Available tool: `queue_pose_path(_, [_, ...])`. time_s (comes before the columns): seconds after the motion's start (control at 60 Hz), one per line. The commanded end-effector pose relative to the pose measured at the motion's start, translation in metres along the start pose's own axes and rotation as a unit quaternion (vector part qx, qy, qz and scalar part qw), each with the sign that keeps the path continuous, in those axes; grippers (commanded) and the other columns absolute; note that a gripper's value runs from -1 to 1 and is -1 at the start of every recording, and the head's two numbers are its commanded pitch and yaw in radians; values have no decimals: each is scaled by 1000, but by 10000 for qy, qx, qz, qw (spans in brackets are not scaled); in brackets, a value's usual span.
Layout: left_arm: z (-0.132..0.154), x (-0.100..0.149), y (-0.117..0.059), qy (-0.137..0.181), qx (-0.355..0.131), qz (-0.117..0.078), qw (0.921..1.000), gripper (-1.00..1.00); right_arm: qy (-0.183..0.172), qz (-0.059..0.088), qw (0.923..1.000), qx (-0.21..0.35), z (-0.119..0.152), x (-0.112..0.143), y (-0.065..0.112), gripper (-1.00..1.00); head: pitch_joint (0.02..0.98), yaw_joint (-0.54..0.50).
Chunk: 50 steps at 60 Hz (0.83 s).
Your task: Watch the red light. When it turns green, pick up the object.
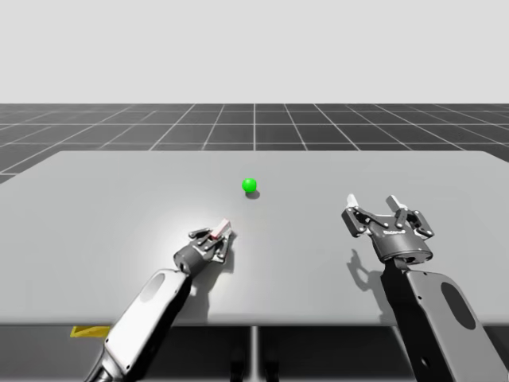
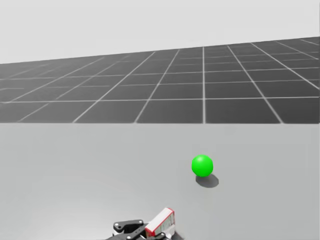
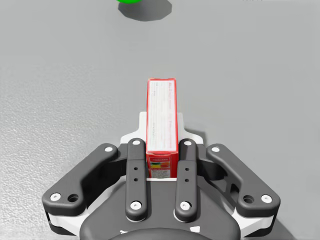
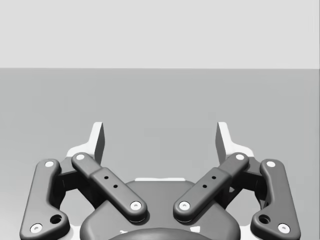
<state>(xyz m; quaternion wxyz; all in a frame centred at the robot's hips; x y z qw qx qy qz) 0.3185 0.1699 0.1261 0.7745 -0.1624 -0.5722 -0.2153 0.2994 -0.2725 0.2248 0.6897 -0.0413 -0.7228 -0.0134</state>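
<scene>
Grey counter (image 1: 119, 207) is stretching wide before a dark gridded floor (image 1: 254, 127). Of the robot's two pincers, the left pincer (image 3: 161, 137) is pinching one narrow red-and-white box (image 3: 161, 107) near its back end, a finger pressing on each long side, the box sticking out ahead of them. Whether the box is touching the counter, I cannot tell. Beyond it, one small ball light (image 1: 250, 185) is glowing green, sitting apart from the box. Well off to the side, the right pincer (image 1: 379, 211) is hovering with its fingers spread wide.

White forearms (image 1: 151, 306) carry dark grey end effectors (image 1: 221, 233) (image 1: 372, 202) with black links (image 4: 112, 190), silver screws (image 4: 135, 205).
</scene>
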Motion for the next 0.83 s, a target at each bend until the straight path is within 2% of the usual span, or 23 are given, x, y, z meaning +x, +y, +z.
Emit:
queue_pose_path(0.017, [6, 15, -11, -31, -347, -49, 9994, 1000, -5, 7, 10000, -9, 0, 0, 0, -1000, 433, 187])
queue_pose_path(0.133, [10, 30, -13, -99, -297, -188, 9993, 1000, -46, 26, 10000, -35, 0, 0, 0, -1000, 437, 190])
queue_pose_path(0.267, [14, 54, -10, -315, -245, -284, 9988, 1000, -58, 24, 10000, -45, 0, 0, -1, -1000, 438, 189])
queue_pose_path(0.5, [23, 100, -2, -741, -21, -563, 9957, 1000, -61, 19, 10000, -42, 0, 1, -1, -1000, 440, 189])
queue_pose_path(0.65, [34, 136, 1, -1095, 176, -733, 9911, 1000, -61, 27, 10000, -43, 0, 1, -1, -1000, 441, 186])
queue_pose_path(0.783, [45, 171, 3, -1456, 427, -1030, 9830, 1000, -57, 23, 10000, -42, 0, 1, -1, -1000, 441, 187])
queue_pose_path(0.833, [47, 178, 4, -1519, 469, -1072, 9814, 1000, -56, 22, 10000, -44, 0, 1, -1, -1000, 442, 186])
